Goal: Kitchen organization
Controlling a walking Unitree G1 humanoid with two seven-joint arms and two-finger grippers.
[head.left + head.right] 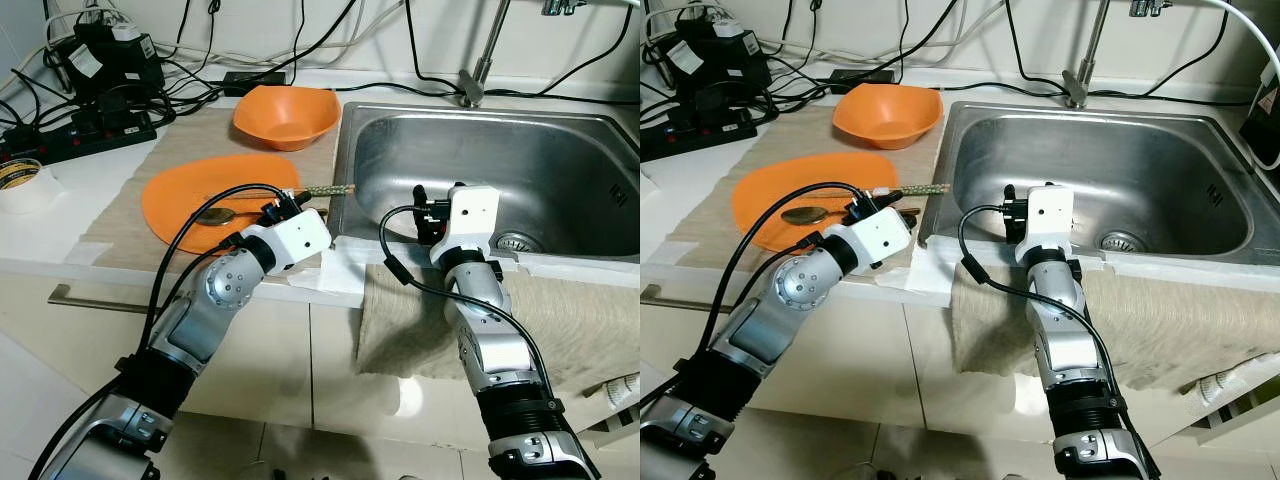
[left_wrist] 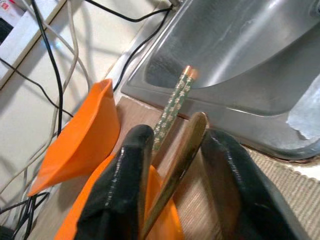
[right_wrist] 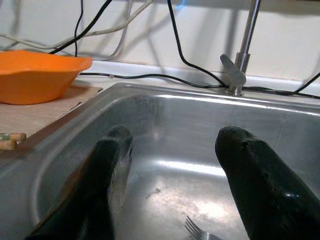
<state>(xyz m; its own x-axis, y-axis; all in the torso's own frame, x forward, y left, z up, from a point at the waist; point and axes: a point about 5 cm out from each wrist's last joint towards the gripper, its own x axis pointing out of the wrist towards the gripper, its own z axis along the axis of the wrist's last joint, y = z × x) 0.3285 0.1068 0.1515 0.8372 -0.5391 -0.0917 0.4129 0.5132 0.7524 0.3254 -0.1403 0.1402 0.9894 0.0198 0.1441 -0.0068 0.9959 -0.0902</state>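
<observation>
An orange plate [image 1: 180, 190] lies on a beige mat left of the steel sink [image 1: 480, 150], with an orange bowl [image 1: 285, 115] behind it. A bronze spoon [image 1: 213, 216] rests on the plate, its handle [image 2: 182, 150] pointing toward the sink. Green-patterned chopsticks [image 1: 325, 190] lie beside it, tips at the sink's rim. My left gripper [image 2: 175, 165] is open at the plate's right edge, its fingers on either side of the spoon handle. My right gripper [image 3: 172, 165] is open above the sink's front edge. A fork [image 3: 197, 231] lies in the basin below it.
A faucet [image 1: 478, 70] stands behind the sink. Black cables and a power strip [image 1: 80, 135] crowd the back left of the counter. A tape roll [image 1: 22, 185] sits at the far left. A beige towel [image 1: 560, 320] hangs over the counter front under the sink.
</observation>
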